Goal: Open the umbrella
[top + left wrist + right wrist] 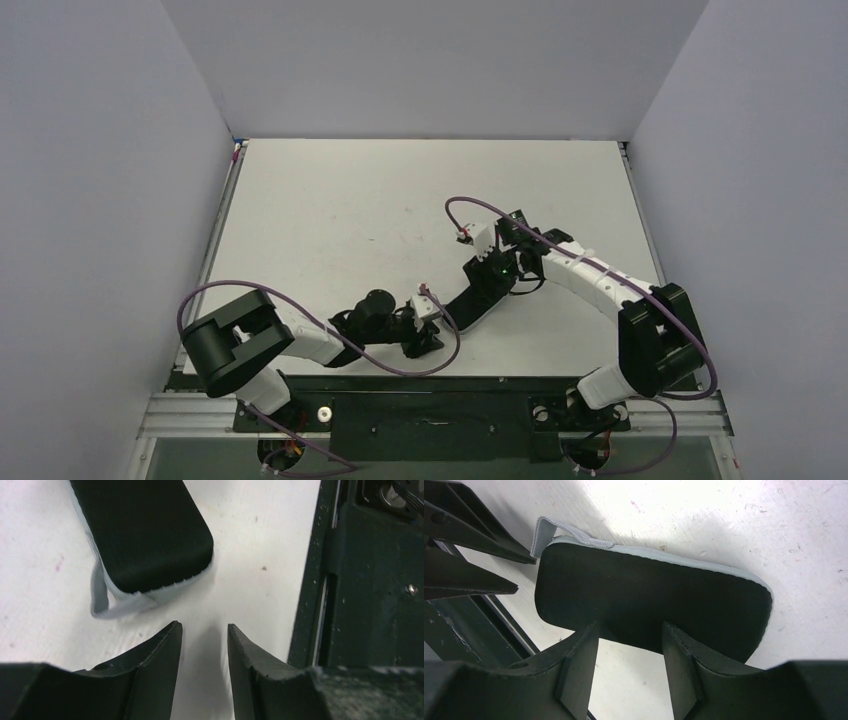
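Note:
No peach-tan umbrella shows in any view. A black oblong pouch (468, 303) with grey trim and a grey strap loop (107, 607) lies flat on the white table between both arms. My left gripper (432, 336) is open and empty just short of the pouch's strap end (145, 530), fingertips apart over bare table (204, 626). My right gripper (497, 272) is open, and its fingertips (630, 626) stand at the long near edge of the pouch (649, 595) without closing on it. The left fingers (474, 555) show at the strap end in the right wrist view.
The white table (400, 200) is enclosed by grey walls on three sides. The black base rail (430, 415) runs along the near edge, close beside my left gripper (370, 605).

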